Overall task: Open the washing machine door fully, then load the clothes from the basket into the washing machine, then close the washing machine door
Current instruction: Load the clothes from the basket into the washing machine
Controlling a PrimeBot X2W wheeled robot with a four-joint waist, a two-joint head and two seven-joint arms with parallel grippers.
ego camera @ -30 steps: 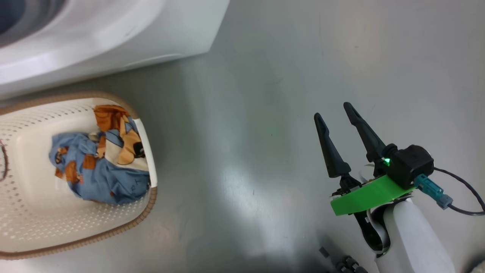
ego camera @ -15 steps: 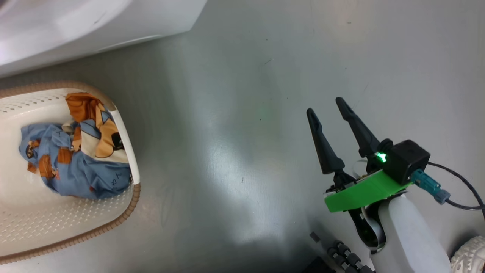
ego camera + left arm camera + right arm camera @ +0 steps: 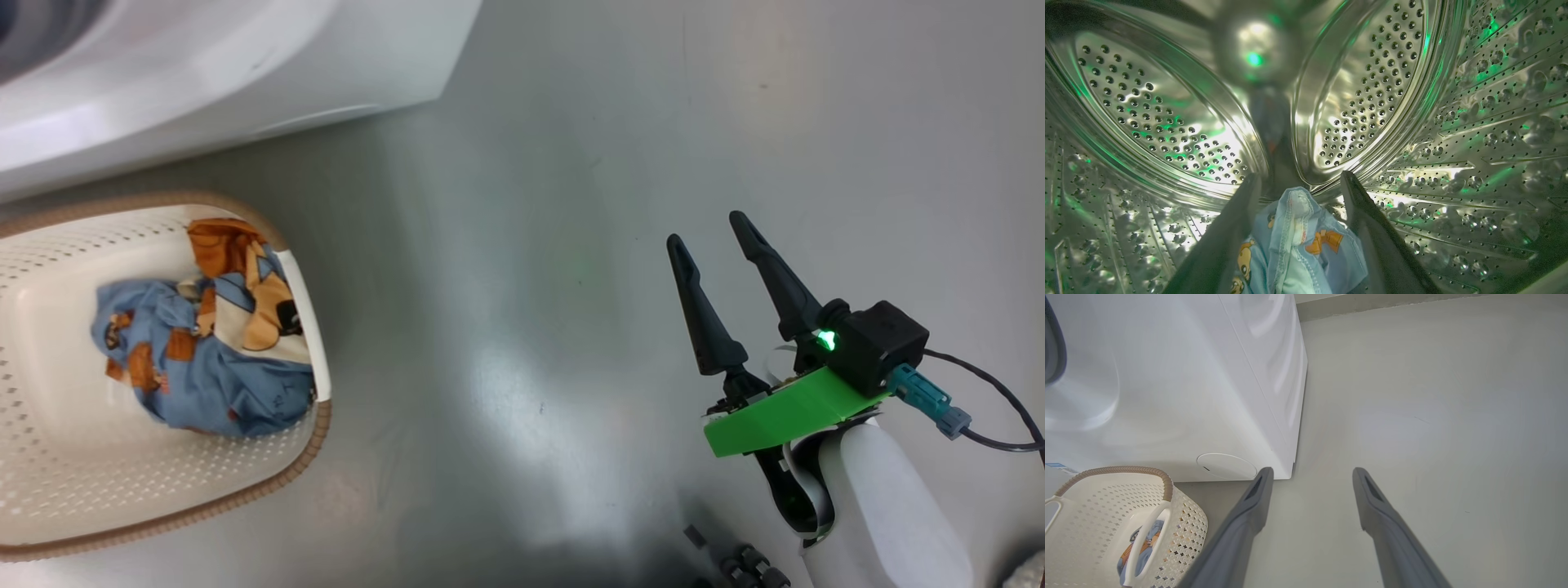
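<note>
now one garment (image 3: 1298, 245) in drum (image 3: 1167, 114), one bundle (image 3: 204, 384) in basket (image 3: 49, 457).

Grey glossy floor (image 3: 571, 204), reflecting pale light at centre of head view. Carries white washing machine (image 3: 245, 65) at upper left and, just below at left edge, cream perforated basket (image 3: 65, 482) with brown rim, near machine's base but apart.
</note>
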